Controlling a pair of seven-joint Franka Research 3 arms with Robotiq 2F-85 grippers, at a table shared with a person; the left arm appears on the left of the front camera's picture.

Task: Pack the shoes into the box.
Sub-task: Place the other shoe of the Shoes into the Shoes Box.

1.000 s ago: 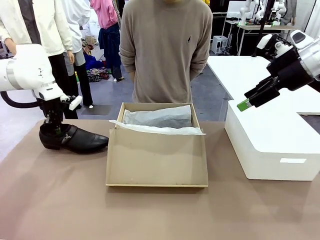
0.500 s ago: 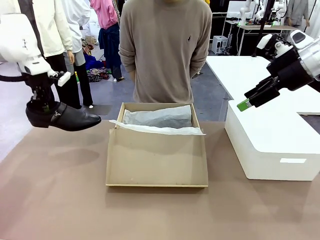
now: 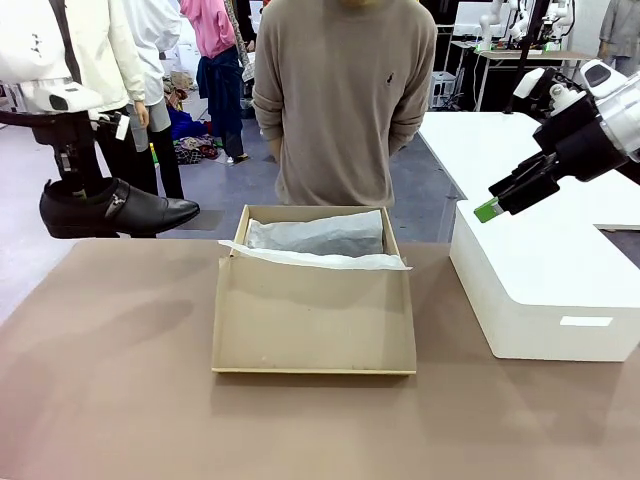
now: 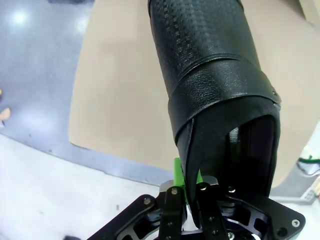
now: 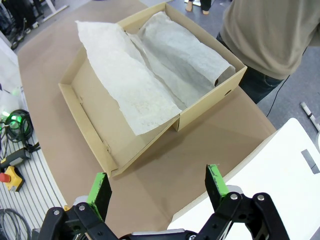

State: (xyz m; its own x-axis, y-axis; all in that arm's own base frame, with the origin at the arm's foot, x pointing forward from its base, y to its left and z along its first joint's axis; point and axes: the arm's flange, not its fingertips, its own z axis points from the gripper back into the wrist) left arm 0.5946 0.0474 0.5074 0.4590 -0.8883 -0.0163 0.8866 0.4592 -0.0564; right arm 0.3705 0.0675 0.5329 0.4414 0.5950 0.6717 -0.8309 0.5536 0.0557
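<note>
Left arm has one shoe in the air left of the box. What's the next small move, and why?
Probably carry the shoe sideways toward the box at this height: the left gripper is shut on its heel rim, it hangs clear of the table, and the box lies open, lined with tissue paper.

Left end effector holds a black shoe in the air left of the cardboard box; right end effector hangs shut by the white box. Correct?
No: the right end effector is open, its green pads wide apart in the right wrist view. The left end effector does hold the shoe.
</note>
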